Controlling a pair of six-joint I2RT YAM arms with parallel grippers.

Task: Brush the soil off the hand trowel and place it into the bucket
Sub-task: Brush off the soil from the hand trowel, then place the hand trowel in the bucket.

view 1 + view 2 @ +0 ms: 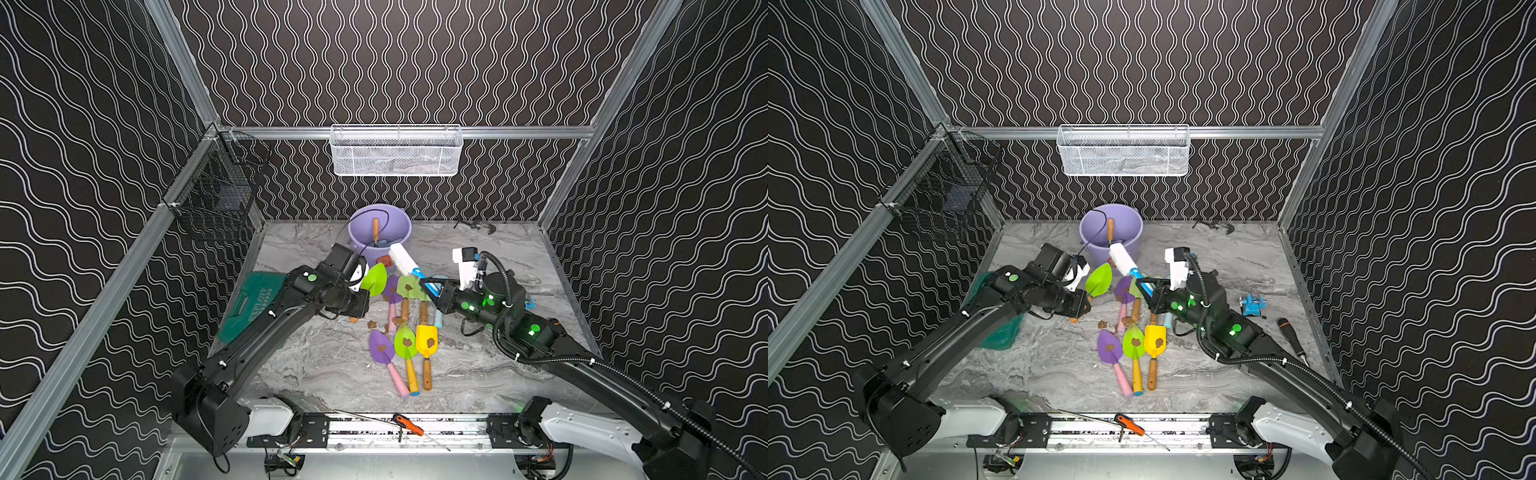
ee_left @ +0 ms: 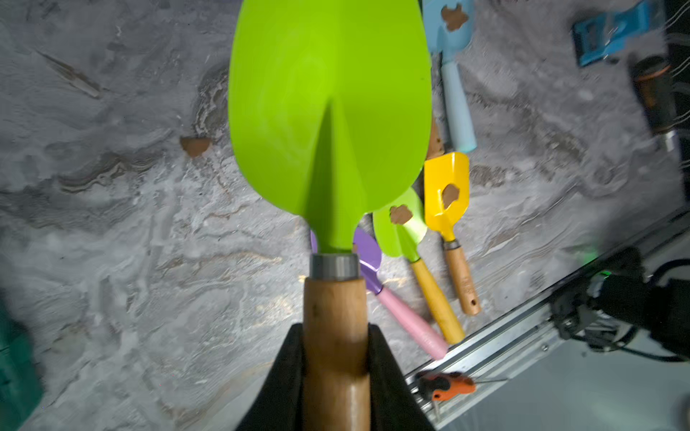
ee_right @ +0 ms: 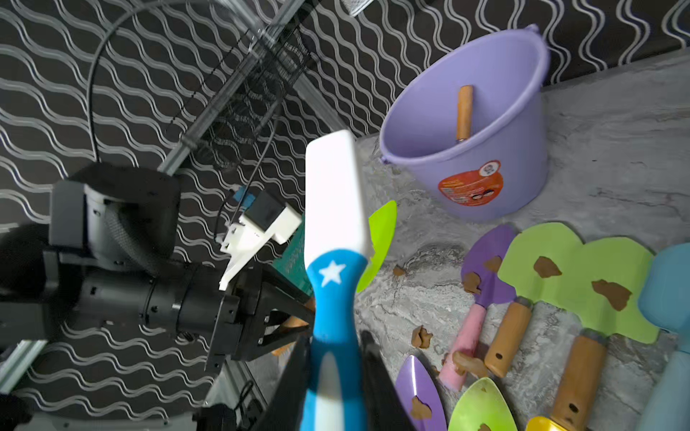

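Note:
My left gripper point(image 2: 336, 337) is shut on the wooden handle of a lime-green hand trowel point(image 1: 375, 279), held above the table with its blade point(image 2: 328, 112) bare of soil. My right gripper point(image 3: 334, 360) is shut on a blue-and-white brush point(image 3: 336, 201). The brush's white head point(image 1: 402, 258) hangs just to the right of the green blade, in front of the bucket. The lavender bucket point(image 1: 361, 228) stands at the back, and a wooden-handled trowel point(image 1: 375, 230) stands in it. Brown soil point(image 1: 371, 324) clumps lie on the table under the held trowel.
Several more trowels point(image 1: 427, 343) with soil on their blades lie mid-table. A green pad point(image 1: 249, 307) lies under the left arm. A blue clamp point(image 1: 1252, 305) and a black-handled tool point(image 1: 1291, 336) lie at right. A white mesh basket point(image 1: 395, 151) hangs on the back wall, a black one point(image 1: 220, 195) at left.

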